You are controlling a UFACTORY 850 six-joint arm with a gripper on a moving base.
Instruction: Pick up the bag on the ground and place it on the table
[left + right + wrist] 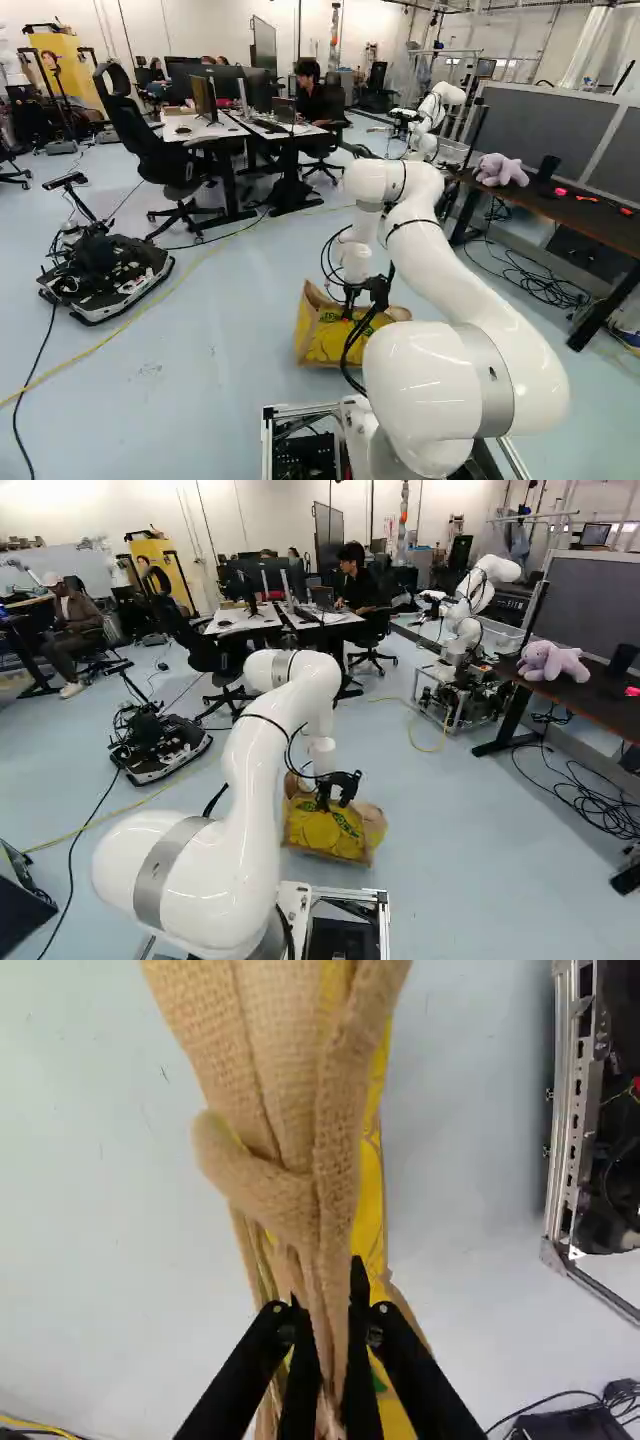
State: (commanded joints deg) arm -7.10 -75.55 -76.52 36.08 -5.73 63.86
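Gripping seems to be the step in hand: by the gripper, the cloth top of the bag is pinched from two sides, while the bag appears to be supported by the floor. Next, careful lifting is needed, then carrying to the dark table, where a plush toy is placed. Farther, desks and another robot are seen.

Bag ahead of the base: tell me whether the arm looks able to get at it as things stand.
Very likely yes: the tool is already down at the bag and looks closed on its upper folds, with nothing visible in the way.
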